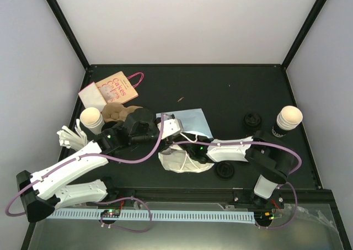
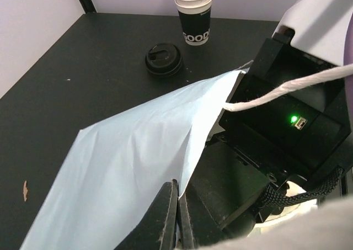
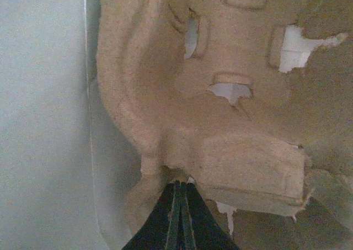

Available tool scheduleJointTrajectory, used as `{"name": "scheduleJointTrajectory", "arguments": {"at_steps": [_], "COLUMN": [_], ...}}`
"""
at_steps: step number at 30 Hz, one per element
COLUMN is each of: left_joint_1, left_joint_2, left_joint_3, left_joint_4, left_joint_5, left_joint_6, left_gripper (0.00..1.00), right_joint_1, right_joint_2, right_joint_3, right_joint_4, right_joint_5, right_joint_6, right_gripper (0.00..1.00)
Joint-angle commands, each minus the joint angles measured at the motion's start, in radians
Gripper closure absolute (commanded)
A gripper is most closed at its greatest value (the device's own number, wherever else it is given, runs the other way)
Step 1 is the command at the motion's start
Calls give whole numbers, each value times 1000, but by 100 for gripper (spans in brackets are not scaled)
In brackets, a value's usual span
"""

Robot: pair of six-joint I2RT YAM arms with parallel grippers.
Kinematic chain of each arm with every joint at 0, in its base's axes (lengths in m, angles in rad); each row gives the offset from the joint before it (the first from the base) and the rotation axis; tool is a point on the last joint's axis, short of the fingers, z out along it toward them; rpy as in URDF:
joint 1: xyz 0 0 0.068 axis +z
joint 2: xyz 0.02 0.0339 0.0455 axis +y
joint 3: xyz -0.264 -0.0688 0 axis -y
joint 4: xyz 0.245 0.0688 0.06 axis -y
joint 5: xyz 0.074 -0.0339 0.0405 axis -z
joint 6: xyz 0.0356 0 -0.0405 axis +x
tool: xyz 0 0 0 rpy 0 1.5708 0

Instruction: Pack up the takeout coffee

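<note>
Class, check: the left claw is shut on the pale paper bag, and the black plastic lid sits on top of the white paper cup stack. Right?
No. The black plastic lid lies flat beside the white paper cup stack, not on it; the left wrist view shows this. The left claw is shut on the pale paper bag.

The counter [image 1: 231, 90] is matte black; the paper bag [image 2: 127, 167] is pale blue-white; the cup carrier [image 3: 220, 123] is speckled tan; the stacked cups [image 2: 194, 12] are white with a black, white-lettered sleeve.
</note>
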Motion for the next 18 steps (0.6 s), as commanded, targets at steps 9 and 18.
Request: {"name": "scheduleJointTrajectory", "arguments": {"at_steps": [9,18], "left_joint_1": [-40,-40], "left_joint_2": [69,76], "left_joint_3": [1,-17], "left_joint_4": [-90,-56], "left_joint_5": [172,-38], "left_joint_6": [-2,-16], "left_gripper": [98,98], "right_joint_1": [1,17], "right_joint_2": [-63,-149], "right_joint_3": [40,30], "right_joint_4": [126,-33], "right_joint_5": [86,76], "right_joint_6": [10,51], "right_gripper": [99,99]}}
